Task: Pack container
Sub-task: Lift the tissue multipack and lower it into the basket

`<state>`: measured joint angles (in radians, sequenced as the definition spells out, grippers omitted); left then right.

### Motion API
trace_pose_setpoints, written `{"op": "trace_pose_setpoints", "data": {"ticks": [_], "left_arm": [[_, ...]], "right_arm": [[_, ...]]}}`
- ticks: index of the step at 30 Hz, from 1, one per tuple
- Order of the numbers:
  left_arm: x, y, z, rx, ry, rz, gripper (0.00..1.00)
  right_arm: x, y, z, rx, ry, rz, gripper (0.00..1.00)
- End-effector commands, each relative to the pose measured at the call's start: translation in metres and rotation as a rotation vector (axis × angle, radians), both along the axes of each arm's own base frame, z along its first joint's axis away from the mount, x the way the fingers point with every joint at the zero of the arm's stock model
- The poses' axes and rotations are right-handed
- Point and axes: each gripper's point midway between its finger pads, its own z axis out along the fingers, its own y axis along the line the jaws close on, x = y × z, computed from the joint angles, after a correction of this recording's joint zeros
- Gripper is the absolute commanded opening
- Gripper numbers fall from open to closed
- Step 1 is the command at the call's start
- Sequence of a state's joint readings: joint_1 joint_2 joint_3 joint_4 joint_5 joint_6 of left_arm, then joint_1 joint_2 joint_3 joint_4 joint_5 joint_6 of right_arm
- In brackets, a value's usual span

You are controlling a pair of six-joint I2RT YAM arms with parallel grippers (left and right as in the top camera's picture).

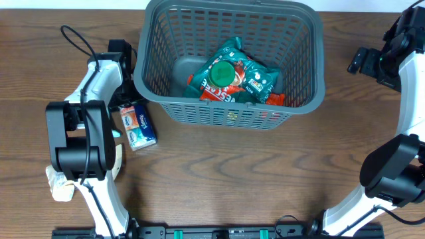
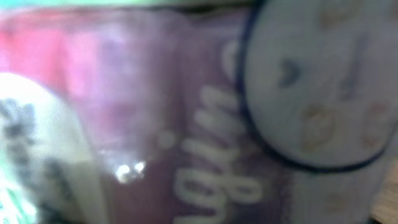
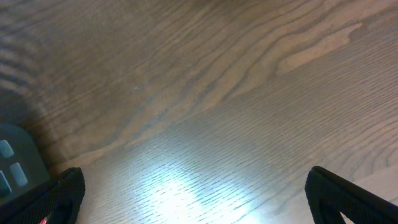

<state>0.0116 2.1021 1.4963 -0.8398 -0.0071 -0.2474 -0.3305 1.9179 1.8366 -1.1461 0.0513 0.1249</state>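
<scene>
**Overhead.** The container [image 1: 226,114] stands at the middle of the worktop's [image 1: 265,172] far edge. Green and red snack packets [image 1: 236,76] lie on its base, towards the right wall. One small tissue packet [image 1: 139,128] lies on the worktop outside it, near its front-left corner. The left gripper [image 1: 126,105] is down at the far end of that packet, between it and the container wall. The arm hides the fingers, so from this view I cannot tell whether they are released or clamped. The right gripper [image 1: 362,61] is parked near the far-right corner of the worktop, well apart from the container.

**Left wrist.** The frame is filled by a blurred pink and purple wrapper with white script lettering, which I take for the tissue packet. It sits very close to the lens. No finger shows, so whether the packet is gripped cannot be told here either.

**Right wrist.** Bare wood grain, with the container's edge at the lower left. The two dark fingertips [image 3: 59,196] sit at the lower corners of the frame, spread wide with nothing between them: released, idle.

**Judgement.** The step in hand is the pick of the tissue packet by the left arm. Next I need a confirmed hold across the packet. Then comes a lift high enough to clear the thick rim, a short carry right over the near-left corner, and a release onto the bare left part of the base.
</scene>
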Motion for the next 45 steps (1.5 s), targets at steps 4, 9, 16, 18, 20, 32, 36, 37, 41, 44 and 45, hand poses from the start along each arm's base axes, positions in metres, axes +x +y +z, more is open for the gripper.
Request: {"op": "trace_pose_setpoints", "data": {"ticks": [4, 9, 16, 18, 20, 32, 36, 37, 41, 44, 45], "left_arm": [[-0.010, 0.001, -0.006, 0.003, 0.047, -0.009, 0.23], [-0.012, 0.002, 0.002, 0.003, 0.044, -0.007, 0.06], [0.003, 0.011, 0.070, 0.009, -0.137, 0.016, 0.06], [0.005, 0.019, 0.099, 0.012, -0.215, 0.039, 0.06], [0.006, 0.029, 0.130, 0.016, -0.300, 0.083, 0.06], [-0.020, 0.039, 0.292, 0.023, -0.776, 0.045, 0.06], [-0.026, -0.005, 0.367, 0.044, -0.992, -0.236, 0.06], [-0.028, -0.017, 0.383, 0.066, -1.033, -0.312, 0.06], [-0.037, -0.060, 0.438, 0.167, -1.163, -0.612, 0.06], [-0.040, -0.089, 0.468, 0.281, -1.248, -0.844, 0.06], [-0.039, -0.097, 0.474, 0.321, -1.268, -0.908, 0.06]], "right_arm": [[0.001, 0.003, 0.001, -0.001, -0.003, 0.022, 0.99], [0.001, 0.003, 0.001, -0.001, -0.003, 0.023, 0.99], [0.001, 0.003, 0.001, -0.003, -0.002, 0.027, 0.99], [0.001, 0.002, 0.001, -0.003, -0.002, 0.027, 0.99], [0.001, 0.002, 0.001, -0.007, 0.000, 0.031, 0.99], [0.000, 0.002, 0.001, -0.012, 0.002, 0.035, 0.99], [0.000, 0.002, 0.001, -0.012, 0.002, 0.035, 0.99], [0.001, 0.002, 0.001, -0.012, 0.001, 0.035, 0.99], [0.000, 0.002, 0.001, -0.011, 0.003, 0.035, 0.99], [0.000, 0.002, 0.001, -0.011, 0.003, 0.035, 0.99], [0.000, 0.002, 0.001, -0.011, 0.004, 0.035, 0.99]]}}
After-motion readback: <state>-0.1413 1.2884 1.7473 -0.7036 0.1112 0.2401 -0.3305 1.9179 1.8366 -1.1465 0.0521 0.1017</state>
